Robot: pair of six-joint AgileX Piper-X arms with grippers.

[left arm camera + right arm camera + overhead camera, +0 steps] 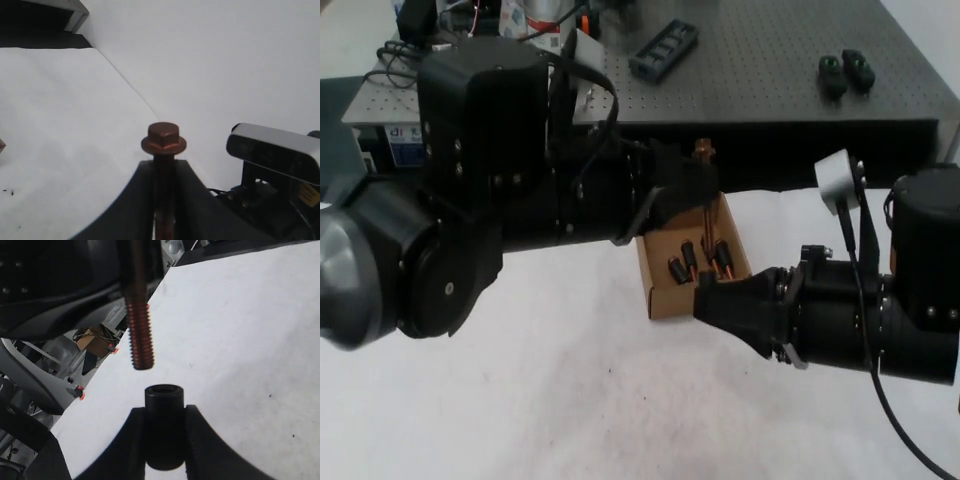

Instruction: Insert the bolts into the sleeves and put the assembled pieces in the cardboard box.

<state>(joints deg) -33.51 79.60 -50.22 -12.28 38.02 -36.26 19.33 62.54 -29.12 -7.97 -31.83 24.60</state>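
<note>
L gripper [163,169] pinching copper bolt [163,138]; R gripper [164,414] pinching black sleeve [164,396]; bolt tip near sleeve mouth, not touching.

The left arm [520,200] crowds the cardboard box [665,298] at nine o'clock, the right arm [840,310] at four; cloth [570,400] lies open at seven.

Matte-black, screw-studded left arm [490,190] with a grey joint cap [340,285]; black right arm [890,315] carries a silver camera [840,180] and thin cable [860,290].
</note>
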